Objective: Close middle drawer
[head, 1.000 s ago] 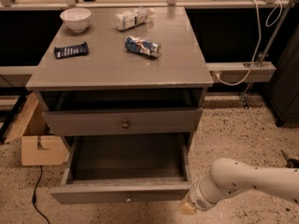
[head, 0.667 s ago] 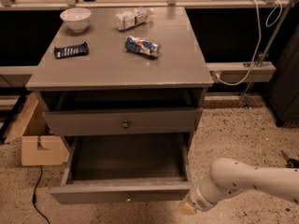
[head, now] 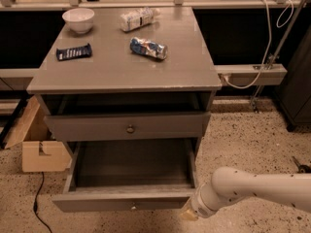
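The middle drawer [head: 126,200] is pulled far out from under the counter [head: 112,69]. The claw [head: 188,213] is low in front of the counter, right by the drawer's front right corner. The claw is shut, but I cannot tell if it holds anything. A bowl [head: 78,19] sits at the counter's back left

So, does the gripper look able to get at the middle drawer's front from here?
Probably yes. The gripper sits low beside the right end of the pulled-out middle drawer, and nothing visible lies between them.
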Robot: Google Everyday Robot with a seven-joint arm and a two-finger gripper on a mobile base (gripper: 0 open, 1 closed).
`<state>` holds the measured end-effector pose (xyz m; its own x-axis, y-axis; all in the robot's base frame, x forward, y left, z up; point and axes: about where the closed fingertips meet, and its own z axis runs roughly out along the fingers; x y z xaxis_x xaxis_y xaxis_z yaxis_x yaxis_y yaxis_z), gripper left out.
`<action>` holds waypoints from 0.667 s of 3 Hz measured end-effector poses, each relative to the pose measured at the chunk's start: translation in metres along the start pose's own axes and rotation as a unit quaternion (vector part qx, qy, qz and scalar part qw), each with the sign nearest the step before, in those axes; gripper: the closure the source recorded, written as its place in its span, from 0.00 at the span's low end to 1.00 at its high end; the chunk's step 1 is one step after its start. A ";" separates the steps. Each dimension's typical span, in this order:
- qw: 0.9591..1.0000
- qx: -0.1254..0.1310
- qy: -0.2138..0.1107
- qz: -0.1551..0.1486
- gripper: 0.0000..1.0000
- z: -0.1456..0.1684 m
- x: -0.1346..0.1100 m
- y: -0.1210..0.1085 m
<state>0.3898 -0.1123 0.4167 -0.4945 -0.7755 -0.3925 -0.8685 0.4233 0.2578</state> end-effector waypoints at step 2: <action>0.996 0.042 -0.046 -0.062 1.00 0.025 -0.023 -0.030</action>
<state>0.4264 -0.0961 0.3961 -0.3814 -0.7793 -0.4972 -0.9208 0.3679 0.1297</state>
